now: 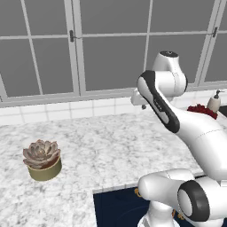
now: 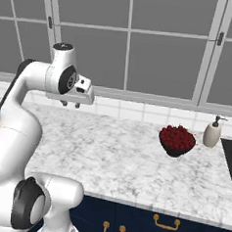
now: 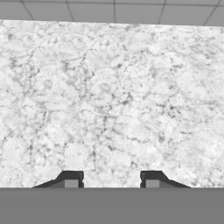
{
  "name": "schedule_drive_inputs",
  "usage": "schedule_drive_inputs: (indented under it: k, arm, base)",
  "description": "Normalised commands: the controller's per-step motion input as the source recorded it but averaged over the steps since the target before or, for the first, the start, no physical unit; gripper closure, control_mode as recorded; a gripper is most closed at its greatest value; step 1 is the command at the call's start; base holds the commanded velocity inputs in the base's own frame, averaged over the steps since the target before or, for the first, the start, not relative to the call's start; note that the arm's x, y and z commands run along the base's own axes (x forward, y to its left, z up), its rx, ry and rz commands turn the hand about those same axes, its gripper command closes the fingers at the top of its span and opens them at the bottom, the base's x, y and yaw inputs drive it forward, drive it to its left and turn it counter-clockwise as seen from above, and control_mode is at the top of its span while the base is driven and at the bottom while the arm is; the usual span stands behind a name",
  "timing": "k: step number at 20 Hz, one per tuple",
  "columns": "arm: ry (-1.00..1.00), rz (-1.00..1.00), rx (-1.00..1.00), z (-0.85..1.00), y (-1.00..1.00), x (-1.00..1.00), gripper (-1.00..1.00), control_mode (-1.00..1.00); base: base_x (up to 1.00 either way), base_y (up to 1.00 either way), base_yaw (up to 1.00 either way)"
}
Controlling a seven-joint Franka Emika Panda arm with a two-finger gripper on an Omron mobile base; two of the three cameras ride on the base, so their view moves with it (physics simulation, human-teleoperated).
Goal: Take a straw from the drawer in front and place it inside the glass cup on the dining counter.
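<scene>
From the left base view, the white arm rises from the lower right and bends over a marble surface [image 1: 115, 146] that runs back to a tiled strip under tall grey windows. The pincer [image 1: 142, 105] hangs at the arm's far end, above the back part of the surface, close to the tiled strip; its fingers are too small here to tell how they stand. A succulent [image 1: 41, 153] in a tan pot [image 1: 45, 172] stands near the left end of the surface, well apart from the pincer. A dark bowl of red fruit [image 1: 203, 110] and a soap dispenser [image 1: 214, 102] sit towards the right end, partly behind the arm. At the front edge, navy-blue cabinet fronts stand closed below the surface; no straw can be made out.

From the right base view, the pincer [image 2: 70, 104] points down over the back left part of the surface, with two short tips showing. The bowl of red fruit sits right of centre, the soap dispenser just beyond it near the right end. Navy cabinet fronts [image 2: 144, 225] with brass handles [image 2: 166, 222] run under the front edge.

In the hand view, the two dark fingertips [image 3: 72, 179] stand spread apart with nothing between them, and bare speckled marble lies beyond.
</scene>
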Motion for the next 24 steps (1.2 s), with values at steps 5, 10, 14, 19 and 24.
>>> schedule_drive_inputs:
  k: [5, 10, 14, 19, 24]
  arm:
    - [-0.04, 0.00, 0.00, -0.05, 0.00, -0.42, -1.00, -1.00]
    - [0.00, 0.00, 0.00, -0.44, 0.00, -0.71, -1.00, -1.00]
    - [0.00, 0.00, 0.00, -0.48, 0.00, -0.44, -1.00, -1.00]
    - [0.00, 0.00, 0.00, -0.32, 0.00, -0.16, -1.00, -1.00]
    - [0.00, 0.00, 0.00, -0.22, 0.00, -0.13, -1.00, -1.00]
  base:
    - [0.00, 0.00, 0.00]
    - [0.00, 0.00, 0.00]
    - [0.00, 0.00, 0.00]
    - [0.00, 0.00, 0.00]
    - [0.00, 0.00, 0.00]
